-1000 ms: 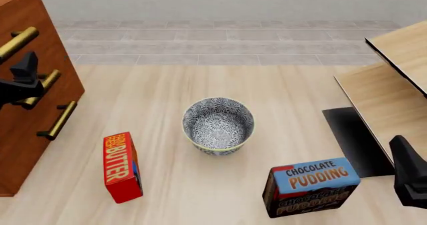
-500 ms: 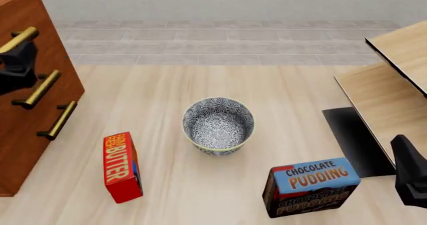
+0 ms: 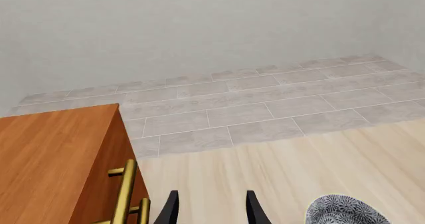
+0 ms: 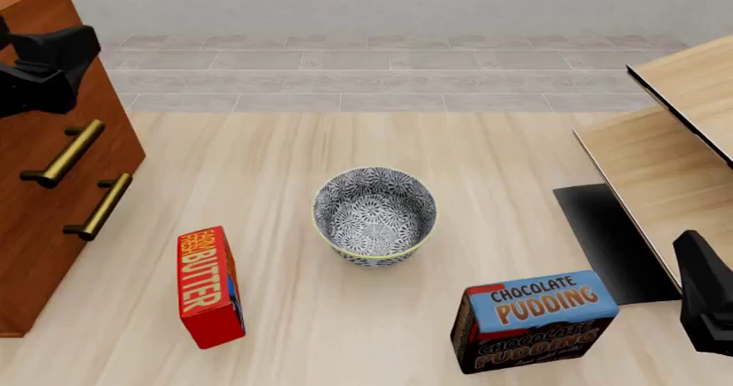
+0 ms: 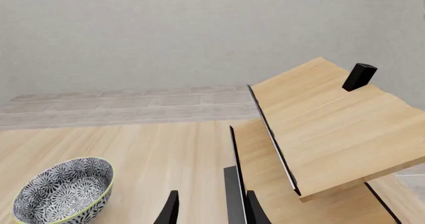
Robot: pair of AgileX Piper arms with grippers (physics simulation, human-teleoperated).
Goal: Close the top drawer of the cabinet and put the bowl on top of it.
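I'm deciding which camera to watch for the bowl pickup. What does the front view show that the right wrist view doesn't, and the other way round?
Only the front view shows the cabinet with its brass handles, the left gripper up beside it, the butter box and the chocolate pudding box.

Only the right wrist view shows the small black block on the pale wooden furniture's sloping top, and the right gripper with its jaws apart.

Both show the bowl, empty and upright on the table, the pale wooden furniture and the tiled floor.
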